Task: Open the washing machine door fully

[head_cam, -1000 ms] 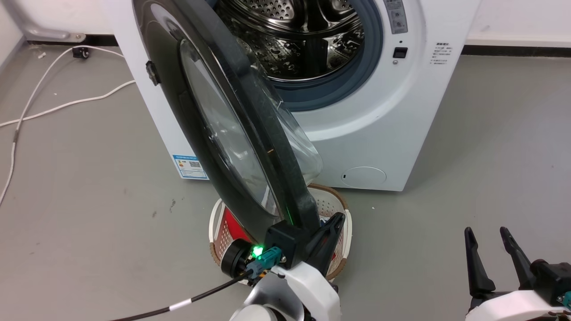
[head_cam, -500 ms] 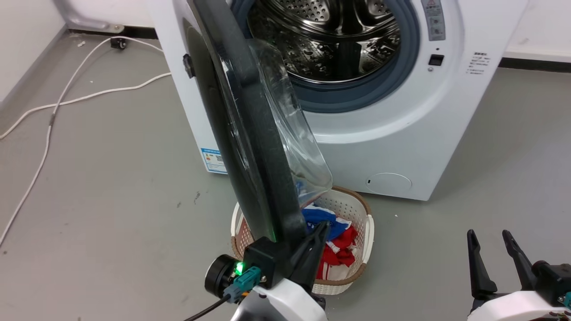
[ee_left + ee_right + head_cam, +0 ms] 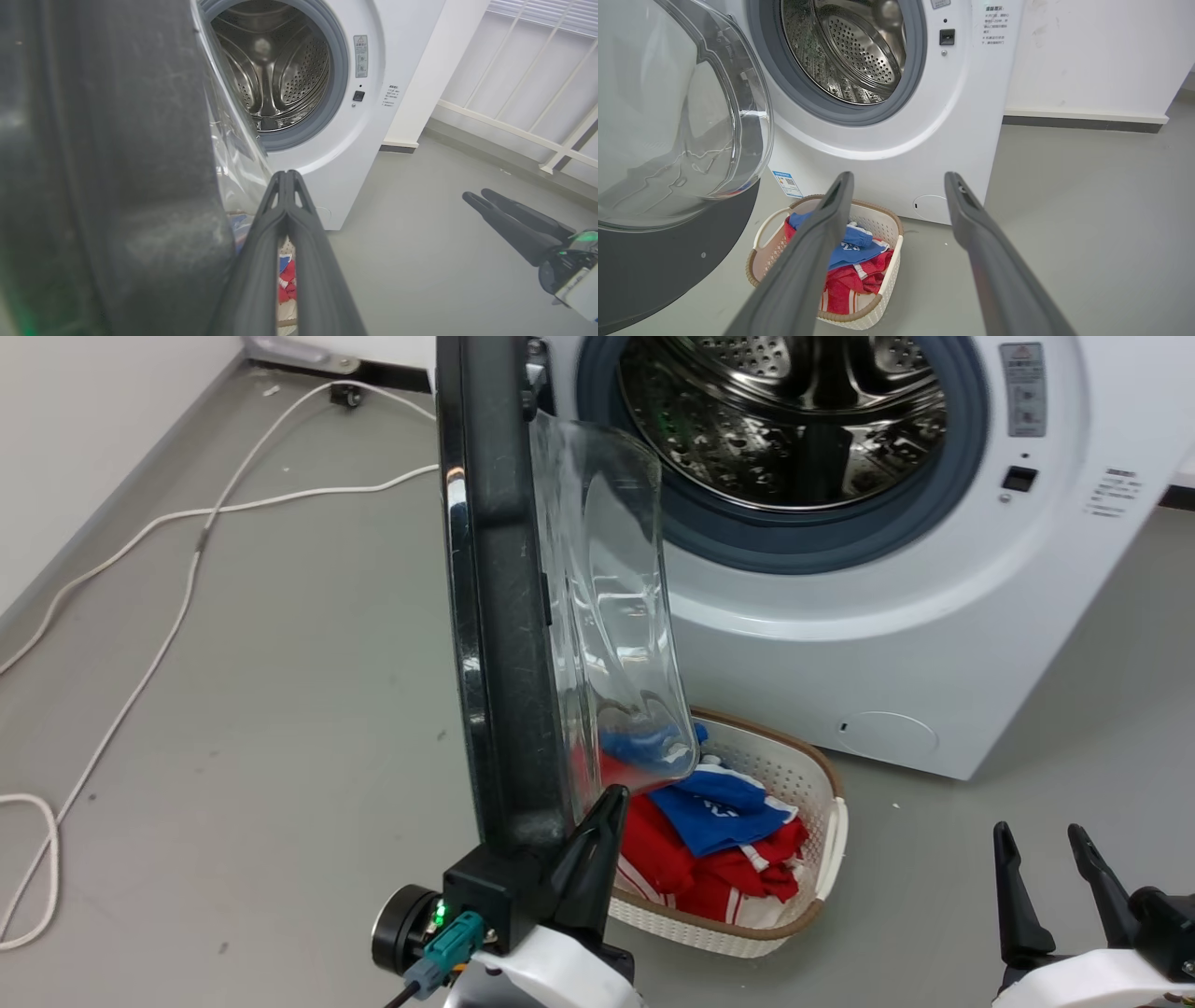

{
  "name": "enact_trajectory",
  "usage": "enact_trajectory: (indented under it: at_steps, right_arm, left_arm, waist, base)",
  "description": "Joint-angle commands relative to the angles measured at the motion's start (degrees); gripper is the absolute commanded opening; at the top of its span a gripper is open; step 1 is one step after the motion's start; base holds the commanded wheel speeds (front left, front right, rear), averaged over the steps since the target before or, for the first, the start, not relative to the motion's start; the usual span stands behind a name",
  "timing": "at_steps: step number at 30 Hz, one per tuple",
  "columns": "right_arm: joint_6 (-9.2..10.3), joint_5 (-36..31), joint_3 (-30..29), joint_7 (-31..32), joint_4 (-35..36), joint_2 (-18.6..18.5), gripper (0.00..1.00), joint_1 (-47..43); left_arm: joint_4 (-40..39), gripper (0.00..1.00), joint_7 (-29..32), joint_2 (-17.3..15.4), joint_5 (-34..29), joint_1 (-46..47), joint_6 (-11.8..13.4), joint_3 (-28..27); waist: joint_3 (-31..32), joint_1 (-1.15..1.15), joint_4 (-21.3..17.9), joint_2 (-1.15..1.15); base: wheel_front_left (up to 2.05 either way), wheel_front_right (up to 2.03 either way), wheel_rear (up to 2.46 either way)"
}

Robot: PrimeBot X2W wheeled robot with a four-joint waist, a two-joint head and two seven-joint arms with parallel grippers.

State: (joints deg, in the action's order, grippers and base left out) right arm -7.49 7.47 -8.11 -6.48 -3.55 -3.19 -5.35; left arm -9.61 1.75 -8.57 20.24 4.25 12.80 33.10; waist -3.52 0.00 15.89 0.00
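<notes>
the washing machine door (image 3: 495,616) stands open at about a right angle to the front of the washing machine (image 3: 840,644). the head view therefore sees it edge-on, with the clear glass bowl bulging to the robot's right. the left gripper (image 3: 607,807) is at the lower rim of the door, on the inner side where the glass is. its fingers (image 3: 310,261) are pressed together with nothing between them. they seem to lean on the rim, but i cannot tell for sure if they touch it. the right gripper (image 3: 1038,831) hangs low, well apart from the door, with its fingers spread and empty. below the door a laundry basket (image 3: 831,821) with red and blue clothes stands on the floor, near the machine.

in my judgement the step in hand is the swing of the door, and it is about half done: the door is off the latch but not yet fully back. the next move calls for a push with the closed fingers toward the robot's left, along an arc around the hinge. the contact should be on the rim and not on the glass. one risk is that the fingers slip off the rounded edge.
</notes>
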Motion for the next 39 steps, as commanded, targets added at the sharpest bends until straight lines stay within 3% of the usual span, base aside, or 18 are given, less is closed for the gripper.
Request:
enact_trajectory:
  at_steps: [1, 11, 19, 32, 39]
  right_arm:
    - [-0.01, -0.43, -0.02, 0.29, 0.33, 0.15, 1.00, -0.32]
    - [-0.01, -0.53, -0.77, 1.23, 1.05, 0.28, 1.00, -0.63]
    - [-0.01, -0.41, -1.02, 1.84, 1.91, 0.32, 1.00, -0.39]
    - [-0.01, -0.52, -0.72, 3.73, 3.33, 0.28, 1.00, 1.03]
    - [-0.01, -0.10, -0.55, 4.31, 3.77, -0.85, 1.00, 2.40]
  left_arm:
    - [-0.15, 0.00, -0.48, -0.91, -0.07, -0.76, 0.98, -1.42]
    - [-1.72, 0.00, -2.02, -2.44, 0.99, -2.95, 3.43, -5.00]
    - [-0.64, 0.00, -3.05, -4.99, 2.41, -2.82, 4.19, -9.52]
    - [9.37, 0.00, -4.50, -11.96, 9.06, 2.28, 1.49, -21.38]
    - [16.23, 0.00, -5.34, -14.68, 12.44, 6.09, 1.30, -27.36]
  waist:
    - [-0.27, 0.00, 2.07, 0.00]
    - [-0.69, 0.00, 7.55, 0.00]
    - [-1.08, 0.00, 9.33, 0.00]
    - [-3.89, 0.00, 7.34, 0.00]
    - [-6.44, 0.00, 5.42, 0.00]
  base:
    - [0.00, 0.00, 0.00]
    - [0.00, 0.00, 0.00]
    - [0.00, 0.00, 0.00]
    - [0.00, 0.00, 0.00]
    - [0.00, 0.00, 0.00]
